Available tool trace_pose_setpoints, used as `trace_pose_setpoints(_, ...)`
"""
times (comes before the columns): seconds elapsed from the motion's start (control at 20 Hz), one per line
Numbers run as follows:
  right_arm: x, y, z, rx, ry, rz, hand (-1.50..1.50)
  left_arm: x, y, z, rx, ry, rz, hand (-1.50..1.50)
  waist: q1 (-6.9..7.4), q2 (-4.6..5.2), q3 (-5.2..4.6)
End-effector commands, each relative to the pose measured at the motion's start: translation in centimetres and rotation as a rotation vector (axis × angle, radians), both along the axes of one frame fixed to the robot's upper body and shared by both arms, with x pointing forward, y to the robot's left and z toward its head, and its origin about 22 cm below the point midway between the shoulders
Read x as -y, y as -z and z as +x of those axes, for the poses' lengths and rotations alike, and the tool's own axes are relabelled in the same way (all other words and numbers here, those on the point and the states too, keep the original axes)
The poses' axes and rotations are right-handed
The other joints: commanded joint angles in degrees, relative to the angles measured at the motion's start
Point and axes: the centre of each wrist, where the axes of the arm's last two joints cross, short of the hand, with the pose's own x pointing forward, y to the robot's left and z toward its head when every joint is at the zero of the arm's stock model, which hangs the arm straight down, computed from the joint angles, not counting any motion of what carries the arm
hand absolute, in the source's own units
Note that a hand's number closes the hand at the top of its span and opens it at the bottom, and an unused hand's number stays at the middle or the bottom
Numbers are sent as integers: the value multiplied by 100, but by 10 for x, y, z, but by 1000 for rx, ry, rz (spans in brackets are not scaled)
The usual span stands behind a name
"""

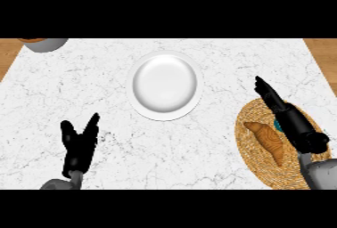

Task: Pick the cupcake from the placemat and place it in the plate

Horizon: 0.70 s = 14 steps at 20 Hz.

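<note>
A white round plate point(164, 84) lies at the middle of the marble counter. At the right lies a woven round placemat point(253, 156) with a brown pastry-like item point(271, 143) on it. Beside it a small teal sliver point(277, 126) peeks out from under my right hand; I cannot tell what it is. My right hand point(291, 119) hovers over the placemat's upper part, open, fingers straight and pointing up-left. It holds nothing that shows. My left hand point(79, 142) rests open at the lower left, fingers up, far from both plate and placemat.
A grey bowl point(46, 44) with something brown inside sits at the counter's far left corner, partly cut off. Wood shows beyond the counter's left edge point(8, 53) and right edge point(324, 49). Bare marble lies between plate and placemat.
</note>
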Motion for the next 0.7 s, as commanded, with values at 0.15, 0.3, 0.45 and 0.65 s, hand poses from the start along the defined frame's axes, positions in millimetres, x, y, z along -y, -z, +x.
trace_pose_setpoints(0.15,86,-9,1,52,214,209,150,-26,-45,29,235,62,159,0,43,-102,11)
trace_pose_setpoints(0.3,146,-57,-10,83,317,-449,150,-23,-50,31,257,75,157,0,-126,-106,-130)
trace_pose_setpoints(0.45,159,2,-27,206,744,119,-150,-32,-60,30,280,71,159,0,-152,-155,53)
trace_pose_setpoints(0.65,177,73,-72,215,599,130,-150,-54,-82,43,317,126,173,0,121,-88,8)
